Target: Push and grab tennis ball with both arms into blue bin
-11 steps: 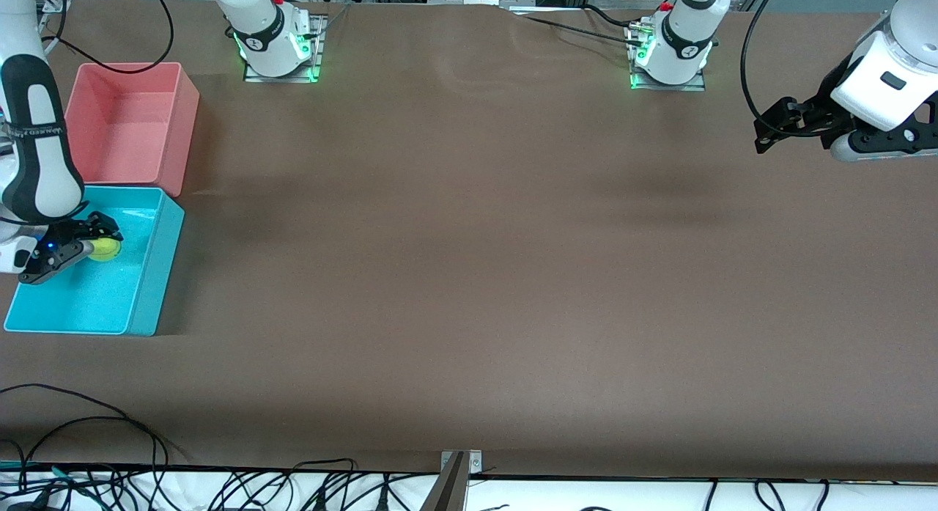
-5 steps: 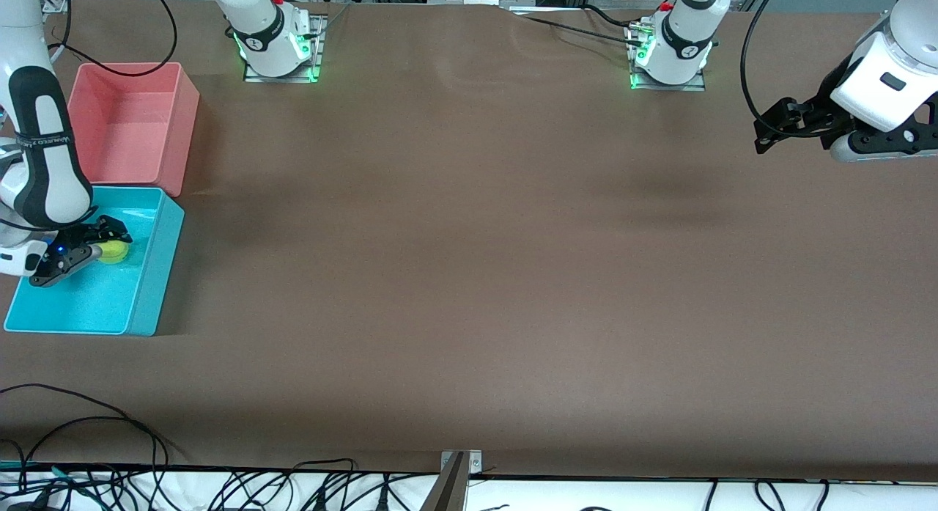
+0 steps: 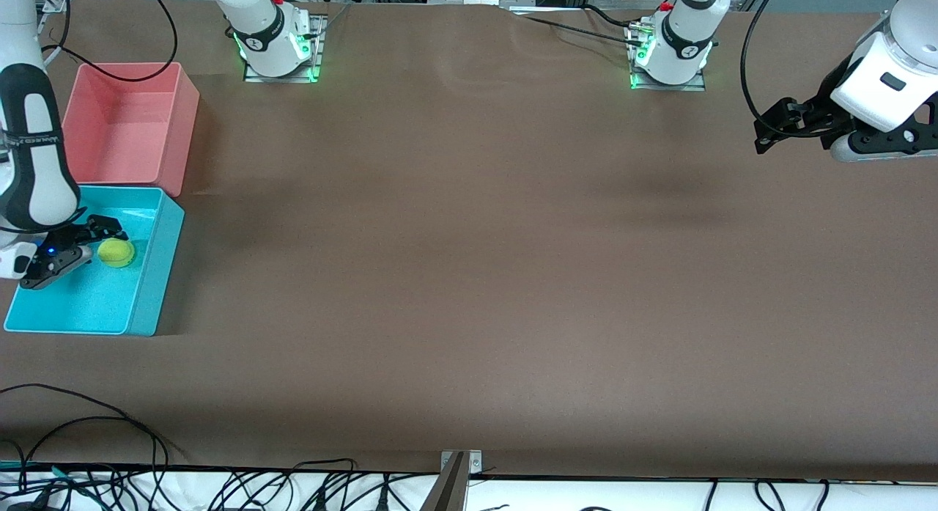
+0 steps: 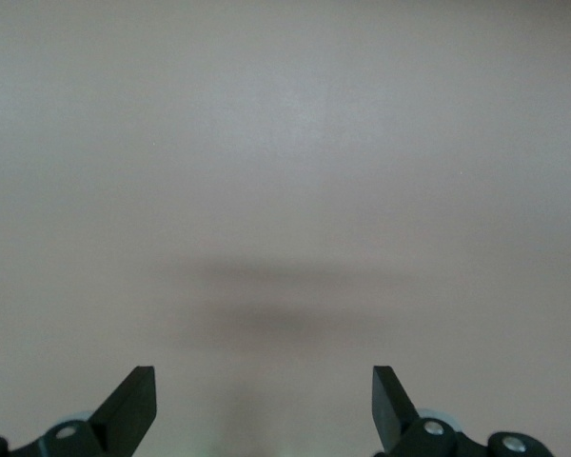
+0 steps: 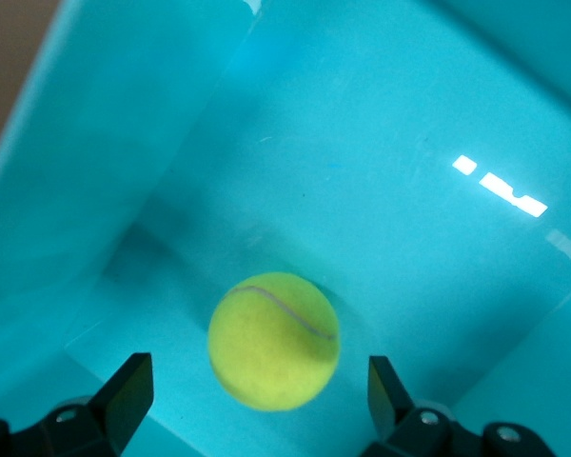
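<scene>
The yellow-green tennis ball lies inside the blue bin, close to the wall that faces the table's middle. My right gripper hangs low in the bin beside the ball, open and holding nothing. In the right wrist view the tennis ball rests on the blue bin's floor just ahead of the right gripper, with both fingers clear of it. My left gripper waits open over bare table at the left arm's end. The left wrist view shows the left gripper with nothing between its fingers.
A pink bin stands against the blue bin, farther from the front camera. The two arm bases sit along the table's back edge. Loose cables lie past the table's near edge.
My right gripper has opened and let the tennis ball go. The ball now rests in the blue bin, a little nearer the bin's inner wall. The left arm has not moved.
</scene>
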`<state>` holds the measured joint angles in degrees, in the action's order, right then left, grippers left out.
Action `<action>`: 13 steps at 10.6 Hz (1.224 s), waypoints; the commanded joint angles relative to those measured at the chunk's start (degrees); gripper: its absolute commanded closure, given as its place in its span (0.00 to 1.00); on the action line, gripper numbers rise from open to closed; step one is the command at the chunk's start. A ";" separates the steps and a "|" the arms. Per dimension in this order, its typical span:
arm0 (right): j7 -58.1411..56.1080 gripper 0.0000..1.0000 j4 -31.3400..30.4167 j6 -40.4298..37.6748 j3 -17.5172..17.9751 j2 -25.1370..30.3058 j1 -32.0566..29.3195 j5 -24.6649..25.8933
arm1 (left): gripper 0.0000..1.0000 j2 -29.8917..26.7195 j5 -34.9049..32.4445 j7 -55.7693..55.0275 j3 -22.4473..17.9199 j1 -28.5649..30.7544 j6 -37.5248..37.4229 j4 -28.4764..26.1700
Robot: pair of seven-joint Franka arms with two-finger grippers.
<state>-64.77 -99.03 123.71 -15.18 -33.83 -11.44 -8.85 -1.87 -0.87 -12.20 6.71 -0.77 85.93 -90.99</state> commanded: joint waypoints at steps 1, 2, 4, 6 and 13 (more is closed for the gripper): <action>-1.67 0.00 7.96 -8.12 0.50 0.17 -0.60 -0.64 | 0.00 0.73 -1.07 -0.02 0.06 -0.02 -1.03 1.70; -2.02 0.00 9.63 -10.40 0.59 0.95 -0.51 -0.64 | 0.00 0.73 -1.07 -0.02 0.06 -0.02 -1.03 1.70; -1.50 0.00 16.64 -19.60 0.68 1.66 0.01 -0.56 | 0.00 0.73 -1.07 -0.02 0.06 0.15 -1.03 1.70; -1.49 0.00 21.66 -25.16 0.68 1.66 0.89 -0.47 | 0.00 0.73 -1.07 -0.02 0.06 0.15 -1.03 1.70; 6.12 0.00 35.93 -41.44 0.59 4.37 6.50 -0.38 | 0.00 0.73 -1.07 0.07 0.06 0.33 -1.03 1.70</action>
<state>-63.33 -66.72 86.47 -14.28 -31.28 -7.36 -8.85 -1.84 -0.87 -12.20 6.65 -0.52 85.93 -90.99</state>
